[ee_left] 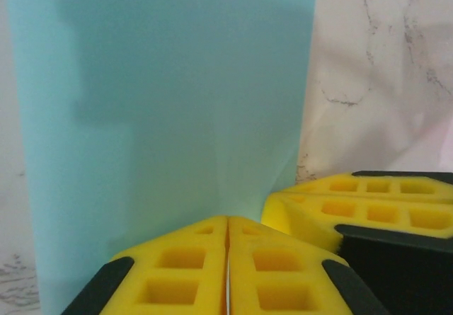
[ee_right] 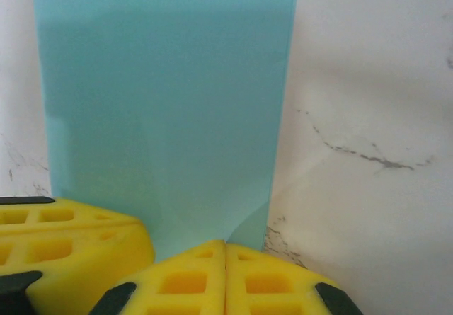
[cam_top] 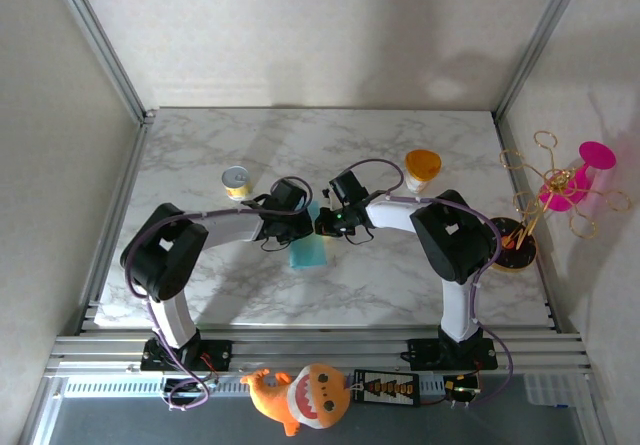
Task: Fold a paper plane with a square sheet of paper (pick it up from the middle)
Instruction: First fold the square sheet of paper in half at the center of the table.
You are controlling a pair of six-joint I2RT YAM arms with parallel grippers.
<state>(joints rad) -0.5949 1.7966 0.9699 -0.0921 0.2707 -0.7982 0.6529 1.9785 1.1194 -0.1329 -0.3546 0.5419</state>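
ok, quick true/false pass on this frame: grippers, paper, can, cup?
1. The left gripper and the right gripper are both shut, pinching the teal sheet of paper side by side. True.
2. The sheet is already a narrow pointed dart. False: it shows straight edges and no pointed nose.
3. The orange cup stands on the table on the right arm's side, apart from the sheet. True.
4. The yellow can sits on top of the sheet. False: it stands on bare marble on the left arm's side, clear of the sheet.
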